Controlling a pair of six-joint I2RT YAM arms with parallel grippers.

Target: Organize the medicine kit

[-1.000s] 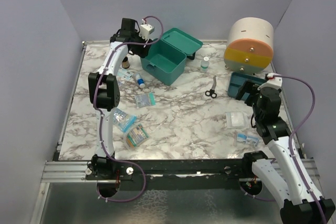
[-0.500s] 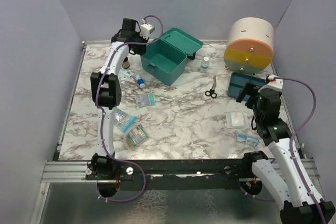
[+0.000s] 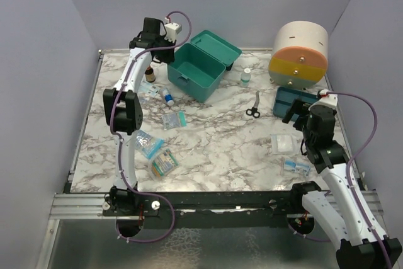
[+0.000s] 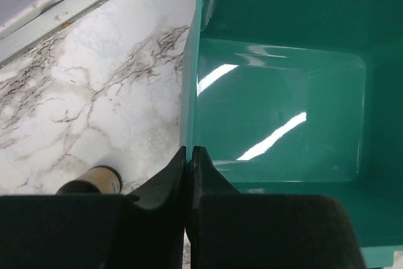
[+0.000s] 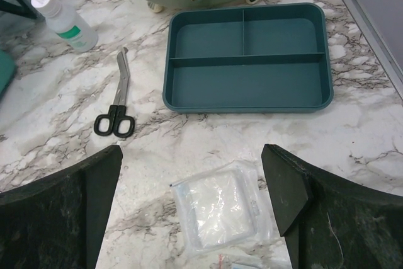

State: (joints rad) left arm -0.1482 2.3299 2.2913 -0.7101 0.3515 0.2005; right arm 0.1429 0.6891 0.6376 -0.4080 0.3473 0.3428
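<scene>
At 11 o'clock, left claw (image 4: 189, 150): fingers pressed together on the kit's left rim.
Medicine kit (image 3: 196, 72): at 12 o'clock on the tabletop (image 3: 214, 137), lid thrown back, inside bare.
Meaning: kit looks ready; packing not yet begun.
Left arm: stretched far, wrist tipped down.
Right claw (image 5: 190, 149): fingers apart, empty, hovering at 3 o'clock over a gauze packet (image 5: 217, 206), facing the teal tray (image 5: 249, 86).

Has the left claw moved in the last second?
Yes. The left claw shifted slightly to the left and toward the back wall, judged against the medicine kit.
</scene>
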